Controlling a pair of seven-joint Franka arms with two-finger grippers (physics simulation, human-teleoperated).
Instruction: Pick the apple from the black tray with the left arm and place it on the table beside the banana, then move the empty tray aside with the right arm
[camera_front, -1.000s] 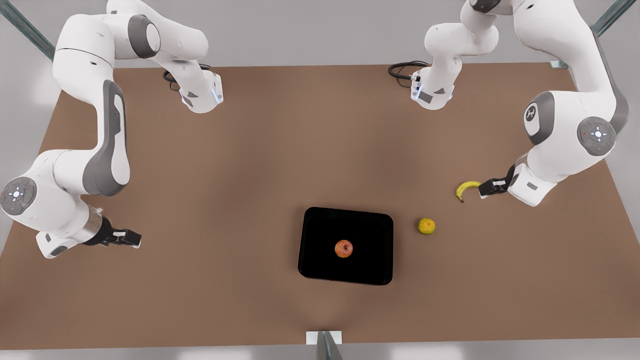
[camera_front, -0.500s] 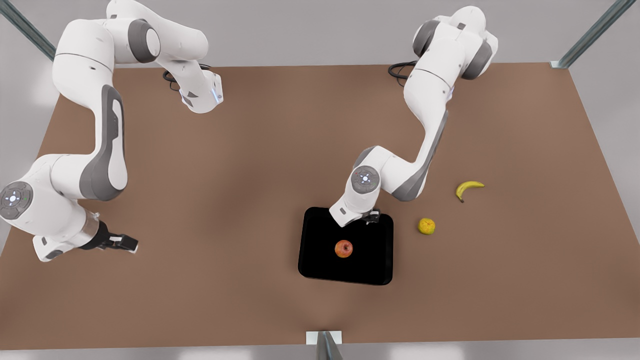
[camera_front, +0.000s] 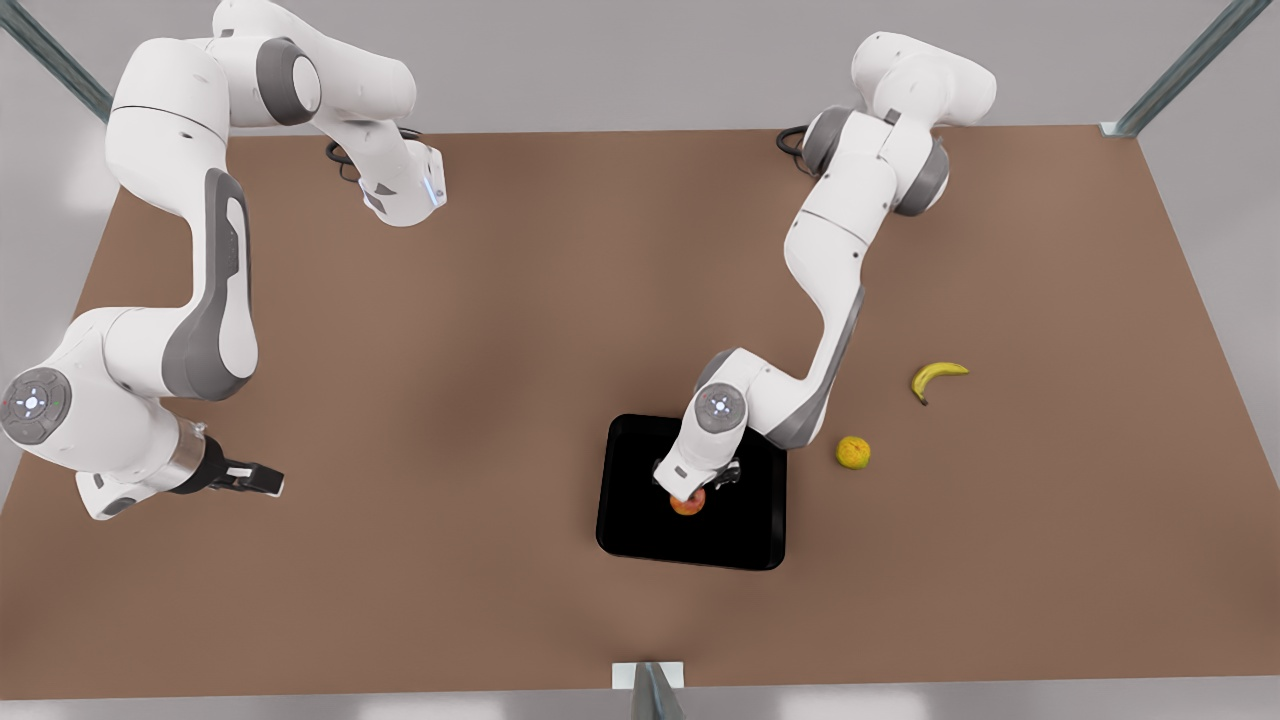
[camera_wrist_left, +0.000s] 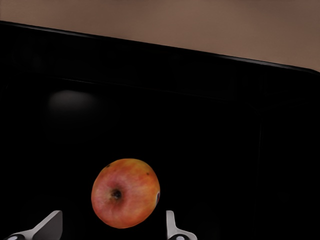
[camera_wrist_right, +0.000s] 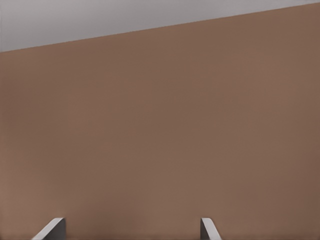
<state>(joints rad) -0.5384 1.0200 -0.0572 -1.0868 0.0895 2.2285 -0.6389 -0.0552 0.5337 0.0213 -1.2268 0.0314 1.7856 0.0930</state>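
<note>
Red-orange apple (camera_wrist_left: 126, 192) sits below and ahead of the left claw's (camera_wrist_left: 111, 227) spread fingers, still resting mid black tray (camera_front: 640, 530), so the claw must go lower before closing. Right claw (camera_front: 262, 478), open, waits over bare worktop (camera_front: 450, 330), well apart from banana (camera_front: 935, 376).

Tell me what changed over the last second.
The left end effector swung from beside the banana to the tray and came down over the apple, fingers open above it, not gripping. The right end effector, orange, banana and tray stayed put.
</note>
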